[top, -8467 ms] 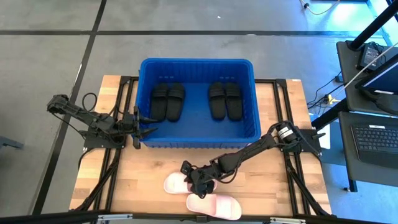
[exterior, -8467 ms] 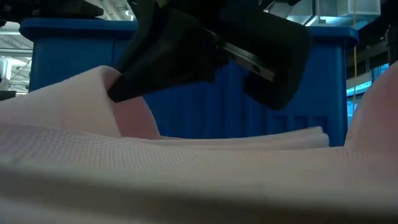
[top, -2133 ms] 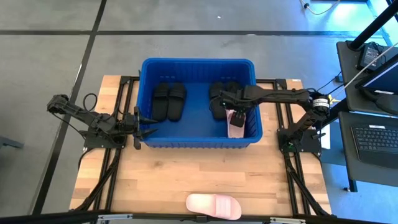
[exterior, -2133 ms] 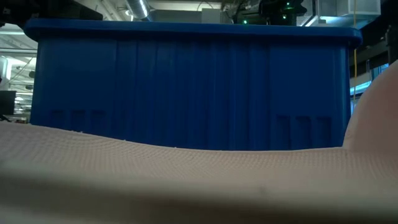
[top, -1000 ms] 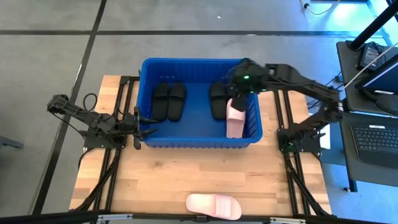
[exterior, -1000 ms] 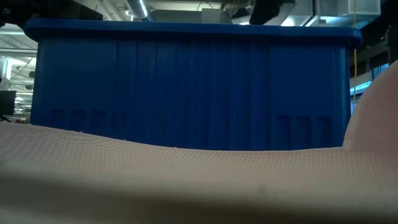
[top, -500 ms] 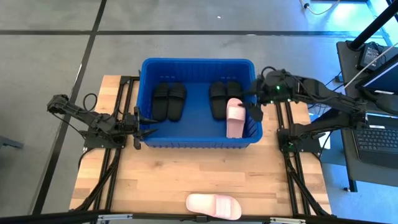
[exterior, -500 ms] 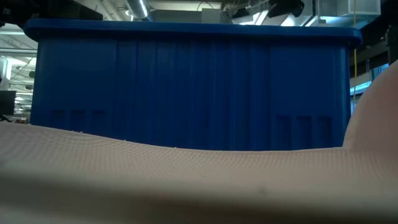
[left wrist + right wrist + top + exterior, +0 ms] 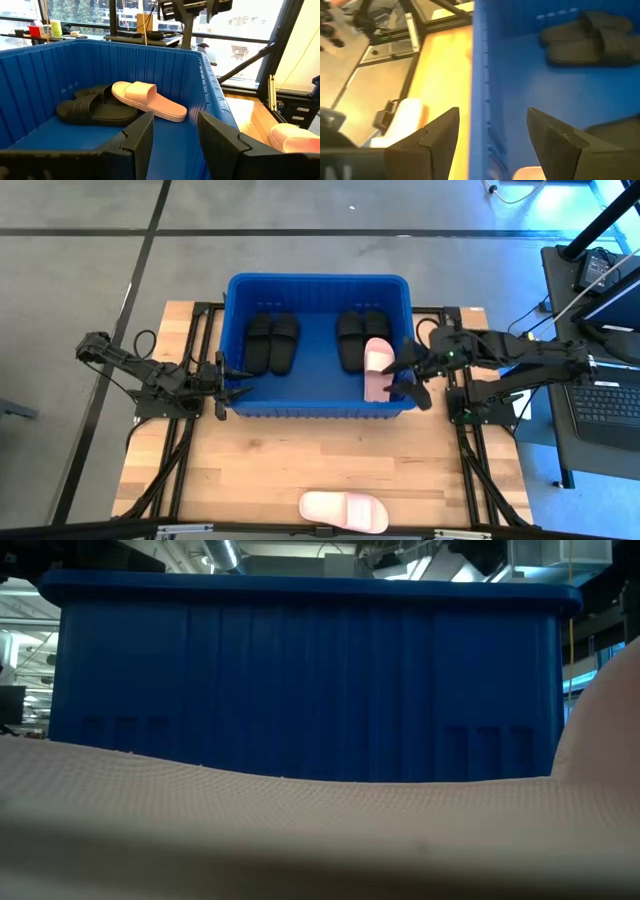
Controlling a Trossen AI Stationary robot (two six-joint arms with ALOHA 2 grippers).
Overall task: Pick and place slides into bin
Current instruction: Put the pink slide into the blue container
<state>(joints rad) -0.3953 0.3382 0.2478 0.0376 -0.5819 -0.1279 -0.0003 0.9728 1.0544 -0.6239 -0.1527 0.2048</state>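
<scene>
Now we take stock from the left: our left gripper [image 9: 236,377] waits with its jaws apart and empty over the left rim of the bin [image 9: 316,283], which holds two black pairs [image 9: 271,343] and one pale pink slide [image 9: 375,367] just beside our right gripper [image 9: 410,375], itself open, empty and above the bin's right rim. The last pink slide [image 9: 344,511] lies on the table [image 9: 250,470] well apart from both, toward the near edge. We judge it light, soft foam, probably a little springy, so we would pinch the wide strap, where the fingers get firm purchase.
</scene>
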